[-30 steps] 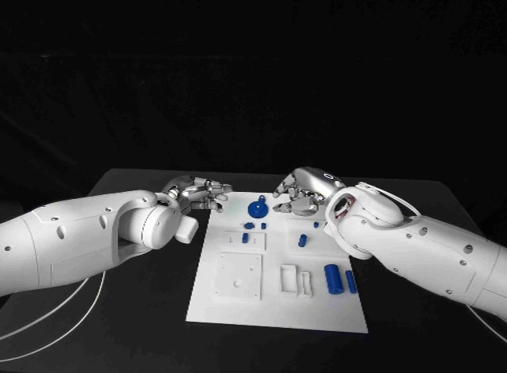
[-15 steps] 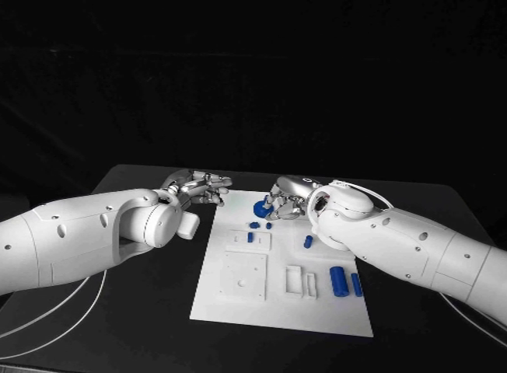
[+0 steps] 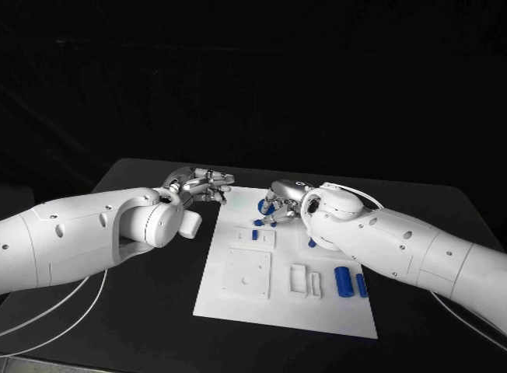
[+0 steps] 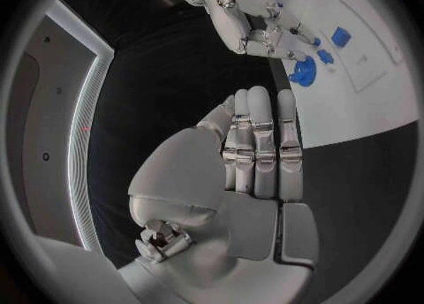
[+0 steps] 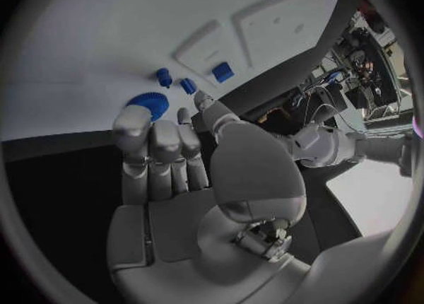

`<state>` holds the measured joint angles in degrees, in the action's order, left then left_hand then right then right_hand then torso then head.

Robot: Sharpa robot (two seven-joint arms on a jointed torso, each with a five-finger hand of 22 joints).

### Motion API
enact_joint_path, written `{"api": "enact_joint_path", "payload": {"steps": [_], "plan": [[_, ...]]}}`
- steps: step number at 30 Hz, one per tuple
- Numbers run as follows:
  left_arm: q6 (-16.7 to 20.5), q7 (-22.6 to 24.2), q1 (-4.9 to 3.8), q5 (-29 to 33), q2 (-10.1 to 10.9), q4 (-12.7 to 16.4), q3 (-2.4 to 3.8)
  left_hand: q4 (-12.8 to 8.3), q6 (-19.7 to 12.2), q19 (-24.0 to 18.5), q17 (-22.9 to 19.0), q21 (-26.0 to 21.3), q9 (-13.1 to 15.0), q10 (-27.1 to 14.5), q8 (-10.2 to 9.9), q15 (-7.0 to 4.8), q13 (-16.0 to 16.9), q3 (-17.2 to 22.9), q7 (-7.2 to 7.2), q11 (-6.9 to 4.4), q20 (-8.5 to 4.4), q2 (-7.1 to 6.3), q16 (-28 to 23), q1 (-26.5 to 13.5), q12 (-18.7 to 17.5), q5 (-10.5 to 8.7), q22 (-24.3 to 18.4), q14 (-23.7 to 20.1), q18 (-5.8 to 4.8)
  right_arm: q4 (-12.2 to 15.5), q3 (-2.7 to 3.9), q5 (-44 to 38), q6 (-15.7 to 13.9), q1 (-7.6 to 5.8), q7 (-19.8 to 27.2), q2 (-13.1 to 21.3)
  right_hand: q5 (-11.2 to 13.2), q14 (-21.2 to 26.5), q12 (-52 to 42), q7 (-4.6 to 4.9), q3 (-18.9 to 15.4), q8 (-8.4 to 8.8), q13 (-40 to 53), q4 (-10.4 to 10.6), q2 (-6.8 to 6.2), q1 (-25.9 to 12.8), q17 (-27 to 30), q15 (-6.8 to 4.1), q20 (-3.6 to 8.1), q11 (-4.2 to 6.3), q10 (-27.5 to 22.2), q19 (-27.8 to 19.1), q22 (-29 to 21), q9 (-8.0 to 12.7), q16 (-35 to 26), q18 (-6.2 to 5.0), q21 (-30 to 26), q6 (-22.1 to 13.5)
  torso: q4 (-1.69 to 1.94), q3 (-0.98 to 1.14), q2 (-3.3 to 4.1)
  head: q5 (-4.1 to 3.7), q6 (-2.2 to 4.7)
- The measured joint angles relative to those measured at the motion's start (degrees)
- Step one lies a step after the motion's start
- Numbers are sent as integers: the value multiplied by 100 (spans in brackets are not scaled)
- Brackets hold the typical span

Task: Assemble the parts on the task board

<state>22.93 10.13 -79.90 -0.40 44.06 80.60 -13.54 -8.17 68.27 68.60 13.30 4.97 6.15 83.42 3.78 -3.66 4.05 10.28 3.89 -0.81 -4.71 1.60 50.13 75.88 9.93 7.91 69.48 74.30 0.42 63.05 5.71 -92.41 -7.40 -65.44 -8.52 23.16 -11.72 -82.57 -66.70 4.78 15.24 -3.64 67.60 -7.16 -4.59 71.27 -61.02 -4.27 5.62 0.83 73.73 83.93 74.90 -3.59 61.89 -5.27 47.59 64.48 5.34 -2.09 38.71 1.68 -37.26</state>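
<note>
The white board [image 3: 285, 291] is lying at the centre of the black desk [image 3: 433, 210]. The right hand [image 3: 281, 203] is hovering over the board's 12 o'clock end, its fingers [image 5: 159, 141] reaching toward the small blue parts in front of the gear without holding them. The left hand [image 3: 200, 186] is hanging at about 10 o'clock, off the board's corner, its fingers [image 4: 258, 141] lying straight, side by side, holding nothing. Two blue cylinders [image 3: 351, 282] are lying near the board's 4 o'clock edge.
</note>
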Motion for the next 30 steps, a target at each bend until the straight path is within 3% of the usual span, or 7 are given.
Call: {"api": "enact_joint_path", "payload": {"steps": [10,18,30], "plan": [[2,28,-30,-40,22,90,1,0,0,0,12,-31,-19,0,0,0,0,0,0,0,0,0,-22,0,-27,0,10,0,0,-130,-81,-27,18,-1,25,-71,0,0,0,-7,46,0,22,-18,30,-30,-26,0,0,0,0,0,0,0,0,0,22,7,42,-29,39,-7,-1],[2,37,-44,-60,40,114,2,0,0,0,17,-31,-29,0,0,0,1,0,0,0,0,0,-22,0,-27,0,13,0,0,-169,-102,-65,25,-1,30,-80,0,0,0,-7,47,0,22,-19,30,-30,-43,0,0,0,-1,0,0,0,0,0,38,7,44,-36,45,-4,-26],[2,39,-53,-76,46,119,2,14,0,-1,20,-60,-38,0,0,0,1,-14,0,0,0,-10,-48,-10,-27,0,16,0,0,-199,-128,-97,68,-1,55,-117,218,0,1,-10,361,0,45,-82,113,-69,-61,0,0,-1,-1,0,0,0,0,0,44,41,44,-47,38,7,-51]]}}
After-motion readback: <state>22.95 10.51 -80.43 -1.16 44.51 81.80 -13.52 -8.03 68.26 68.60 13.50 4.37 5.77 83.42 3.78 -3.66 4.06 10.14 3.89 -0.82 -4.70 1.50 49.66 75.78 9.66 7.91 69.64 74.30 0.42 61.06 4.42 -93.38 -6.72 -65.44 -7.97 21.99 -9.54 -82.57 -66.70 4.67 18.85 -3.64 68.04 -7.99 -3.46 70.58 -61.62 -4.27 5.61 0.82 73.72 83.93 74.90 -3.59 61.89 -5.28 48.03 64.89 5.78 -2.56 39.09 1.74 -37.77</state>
